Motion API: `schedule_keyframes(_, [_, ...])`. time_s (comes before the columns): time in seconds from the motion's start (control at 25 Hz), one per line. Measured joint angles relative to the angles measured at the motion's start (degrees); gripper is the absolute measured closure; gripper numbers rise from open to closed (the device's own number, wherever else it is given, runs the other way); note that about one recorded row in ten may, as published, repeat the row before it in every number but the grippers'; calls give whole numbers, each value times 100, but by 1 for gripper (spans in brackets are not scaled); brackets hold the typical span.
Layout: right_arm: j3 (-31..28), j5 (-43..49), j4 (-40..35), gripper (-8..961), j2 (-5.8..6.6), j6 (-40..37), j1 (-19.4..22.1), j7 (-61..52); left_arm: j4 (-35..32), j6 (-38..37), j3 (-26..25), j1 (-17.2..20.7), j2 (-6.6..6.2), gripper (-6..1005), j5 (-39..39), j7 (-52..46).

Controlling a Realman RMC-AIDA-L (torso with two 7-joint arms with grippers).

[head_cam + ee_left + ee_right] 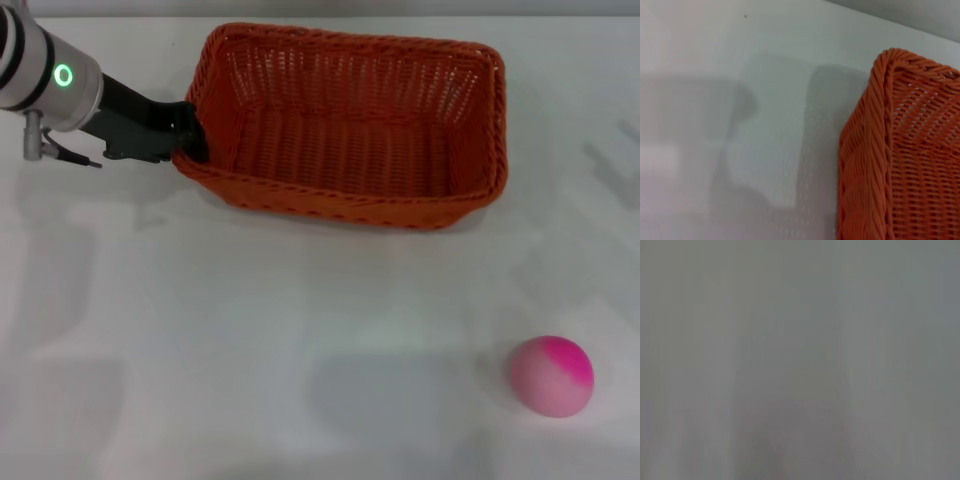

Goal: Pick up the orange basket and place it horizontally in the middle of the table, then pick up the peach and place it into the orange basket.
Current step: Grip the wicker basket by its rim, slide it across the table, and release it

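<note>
The orange basket [350, 130] lies long side across at the back middle of the white table [250, 350]. My left gripper [188, 140] comes in from the left and is shut on the rim of the basket's left short end, one dark finger inside the wall and the other outside. The left wrist view has one braided corner of the orange basket [900, 160] over the table, with a shadow beside it. The peach [552, 376], pale pink with a magenta patch, rests alone at the front right. My right gripper is out of view; its wrist view is plain grey.
The table's far edge runs just behind the basket. Faint shadows lie on the white surface at left and front.
</note>
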State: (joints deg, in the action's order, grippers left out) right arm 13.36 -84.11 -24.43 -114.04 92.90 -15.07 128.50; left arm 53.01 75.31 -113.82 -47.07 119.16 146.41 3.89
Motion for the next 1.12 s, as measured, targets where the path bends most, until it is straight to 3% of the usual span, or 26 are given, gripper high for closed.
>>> schedule_keyframes(0.44, [0, -12, 0, 308, -14, 0, -34, 9, -117, 67, -54, -28, -17, 772, -252, 213])
schedule_keyframes(0.88, [-1, -2, 3, 309, -41, 0, -68, 9, -177, 134, -146, 39, -32, 325, -505, 630])
schedule_keyframes(1.0, [0, 0, 20, 309, -42, 0, -72, 3, -154, 191, -259, 83, -44, 124, -566, 860])
schedule_keyframes(1.12, [0, -1, 18, 309, -40, 0, -79, -41, -46, 242, -434, 201, -55, 122, -583, 1227])
